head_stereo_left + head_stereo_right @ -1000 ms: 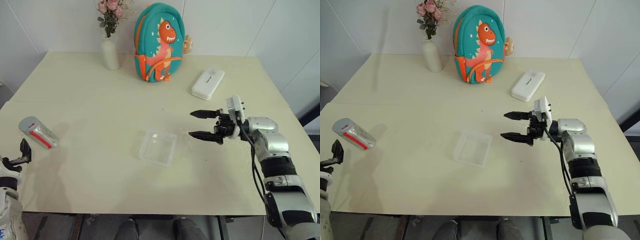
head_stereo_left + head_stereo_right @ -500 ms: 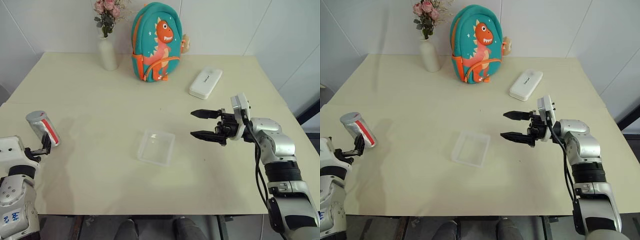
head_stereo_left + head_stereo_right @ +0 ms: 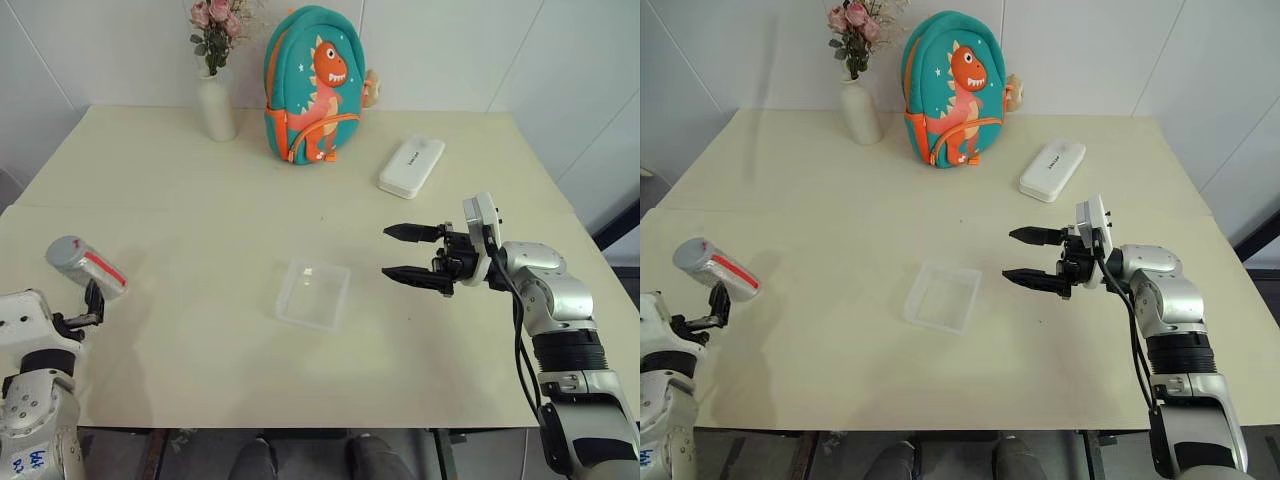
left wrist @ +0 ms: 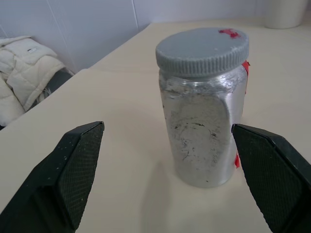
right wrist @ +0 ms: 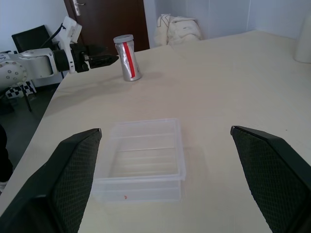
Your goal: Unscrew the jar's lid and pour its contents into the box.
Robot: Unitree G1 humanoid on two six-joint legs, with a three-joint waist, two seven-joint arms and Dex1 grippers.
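small dark print on the white case, too small to read; nothing else legible

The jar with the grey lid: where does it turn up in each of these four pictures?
Left eye view: jar at the table's left edge.
Right eye view: same spot.
Left wrist view: centre, upright.
Right wrist view: far off, beyond the box.
Shared landmark: its red label stripe.

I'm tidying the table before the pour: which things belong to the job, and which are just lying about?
Belongs to the job:
jar
lid, screwed on the jar
box

Just lying about:
vase of flowers
backpack
white case
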